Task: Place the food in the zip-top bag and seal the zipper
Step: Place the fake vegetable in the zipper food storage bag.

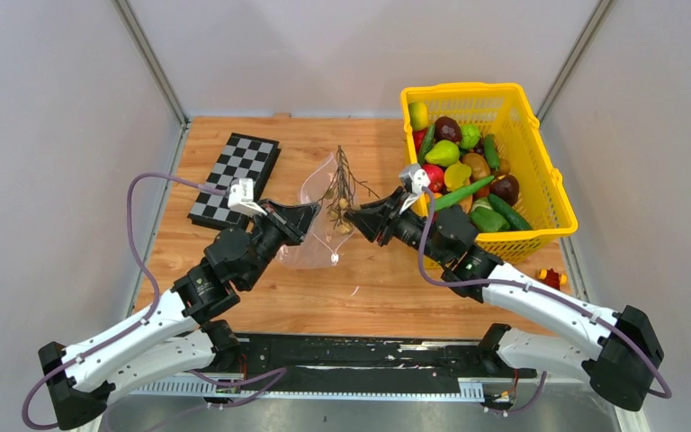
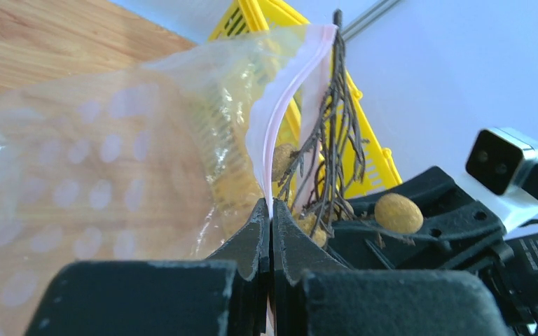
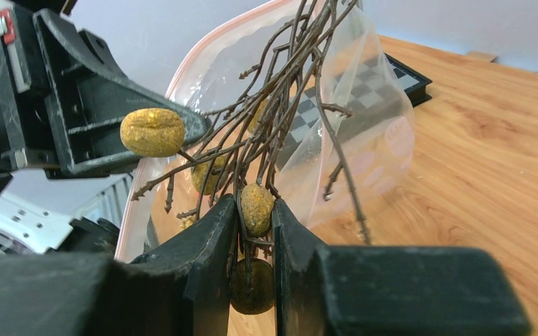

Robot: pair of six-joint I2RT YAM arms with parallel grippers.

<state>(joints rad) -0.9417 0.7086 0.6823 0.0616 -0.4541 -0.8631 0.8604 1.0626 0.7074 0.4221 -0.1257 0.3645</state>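
Observation:
The clear zip-top bag (image 1: 318, 216) is held up off the table at mid-table. My left gripper (image 2: 271, 210) is shut on its mouth edge, pinching the pinkish zipper (image 2: 280, 105). My right gripper (image 3: 256, 210) faces it and is shut on a bunch of dry brown twigs (image 3: 287, 84) with yellow-brown berries; one berry (image 3: 257, 208) sits between the fingers. The twigs (image 1: 342, 180) stand at the bag's open mouth; how far inside they reach I cannot tell. The toy fruit and vegetable food (image 1: 459, 166) lies piled in the yellow basket.
The yellow mesh basket (image 1: 540, 171) stands at the back right, close behind my right arm. A folded chessboard (image 1: 236, 175) lies at the back left. A small red and yellow piece (image 1: 551, 277) lies by the right table edge.

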